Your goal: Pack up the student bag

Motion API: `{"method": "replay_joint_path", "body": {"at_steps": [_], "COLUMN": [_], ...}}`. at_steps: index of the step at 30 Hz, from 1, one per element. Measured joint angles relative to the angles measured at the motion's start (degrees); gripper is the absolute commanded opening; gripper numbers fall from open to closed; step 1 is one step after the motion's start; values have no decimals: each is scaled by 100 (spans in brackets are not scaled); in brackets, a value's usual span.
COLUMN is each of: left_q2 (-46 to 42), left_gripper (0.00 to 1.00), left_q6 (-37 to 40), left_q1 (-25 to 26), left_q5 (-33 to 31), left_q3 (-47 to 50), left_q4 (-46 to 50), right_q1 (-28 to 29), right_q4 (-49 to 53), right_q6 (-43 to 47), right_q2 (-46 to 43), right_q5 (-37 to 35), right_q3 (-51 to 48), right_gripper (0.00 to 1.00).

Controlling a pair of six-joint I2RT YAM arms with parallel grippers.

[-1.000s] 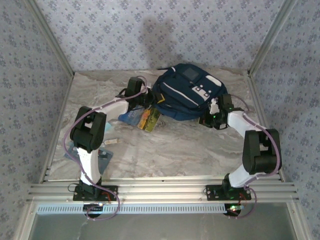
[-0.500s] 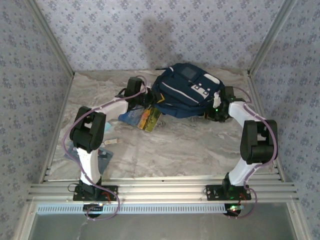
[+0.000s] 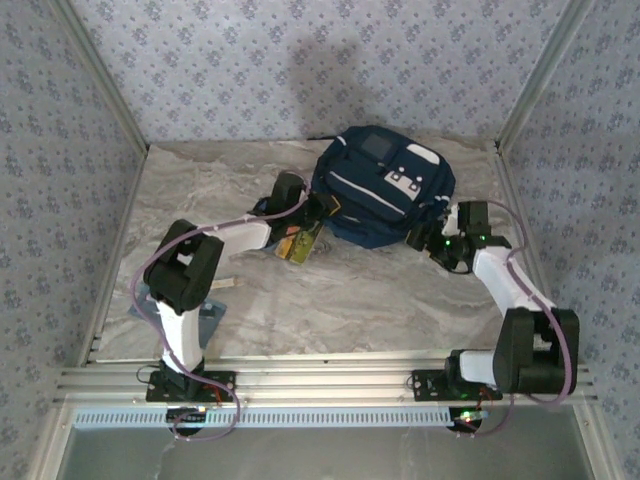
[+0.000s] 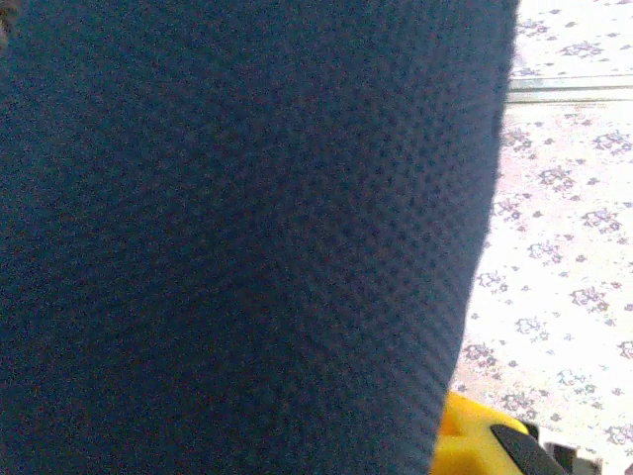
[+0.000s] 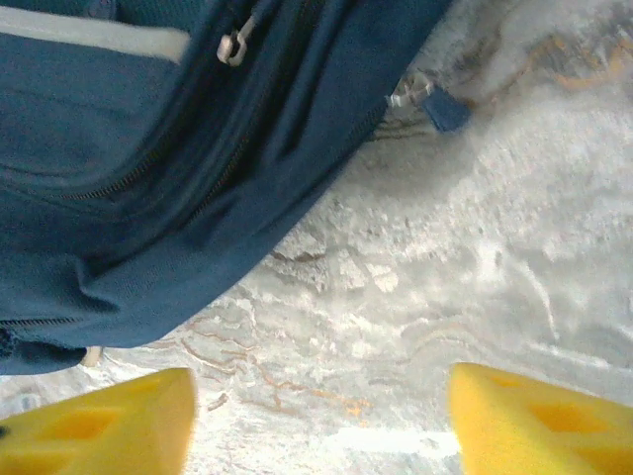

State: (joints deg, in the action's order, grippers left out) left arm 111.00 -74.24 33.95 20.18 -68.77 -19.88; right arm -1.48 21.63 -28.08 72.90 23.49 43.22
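The student bag point(image 3: 380, 185), navy with white stripes and a grey panel, lies at the back of the marble table. My left gripper point(image 3: 312, 212) is pressed in at the bag's left edge. In the left wrist view the bag's navy fabric point(image 4: 247, 228) covers the jaws, and one yellow fingertip point(image 4: 480, 445) shows at the bottom right; the gripper looks shut on the fabric. My right gripper point(image 3: 424, 238) sits just off the bag's near-right corner. It is open point(image 5: 321, 416), with bare table between its yellow fingers point(image 5: 99, 426), and the bag's zippered side point(image 5: 148, 178) is just beyond.
A small colourful book point(image 3: 298, 244) lies by the bag's near-left corner, beside my left wrist. A small white item point(image 3: 225, 284) and a bluish flat item point(image 3: 207, 317) lie near the left arm's base. A blue zipper tag point(image 5: 447, 111) trails on the table.
My right gripper has opened, let go of the bag and drawn back toward the near right. My left arm has pushed right, and the bag has shifted slightly right.
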Motion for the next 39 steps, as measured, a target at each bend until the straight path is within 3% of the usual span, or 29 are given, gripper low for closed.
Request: {"method": "replay_joint_path", "body": {"at_steps": [2, 4, 6, 10, 17, 20, 26, 31, 39], "left_q2": [0, -11, -50, -111, -846, -1447, -2262, -2422, -2490], "left_gripper": [17, 48, 71, 97, 98, 99, 99, 99, 99], "left_q6": [-72, -131, -219, -313, 476, 962, 1567, 1679, 1611], "left_q1": [155, 348, 564, 1102, 1530, 1434, 686, -83, -1001], "left_q5": [-197, -470, -697, -807, -957, -1322, -1860, -2092, -2079], "left_q3": [90, 258, 433, 564, 566, 667, 887, 1552, 2424], "left_q4": [-118, -251, -317, -313, 721, 1235, 1823, 2022, 2070], "right_q1": [-13, -72, -138, -214, -13, 385, 1613, 2455, 3077], "right_q4": [-179, -396, -608, -645, -216, -76, 4, 4, 101], "right_q6": [-205, -378, -468, -511, -271, -162, 94, 326, 546], "right_q2": [-118, -52, 116, 457, 271, 249, 852, 2015, 4131], "right_q5": [-68, -81, -76, -247, -1233, -1434, -1449, -1346, -1126], "right_q3": [-210, -275, -264, -37, 752, 1104, 1996, 3091, 5128], "right_gripper": [86, 88, 90, 92, 92, 85, 77, 65, 59]}}
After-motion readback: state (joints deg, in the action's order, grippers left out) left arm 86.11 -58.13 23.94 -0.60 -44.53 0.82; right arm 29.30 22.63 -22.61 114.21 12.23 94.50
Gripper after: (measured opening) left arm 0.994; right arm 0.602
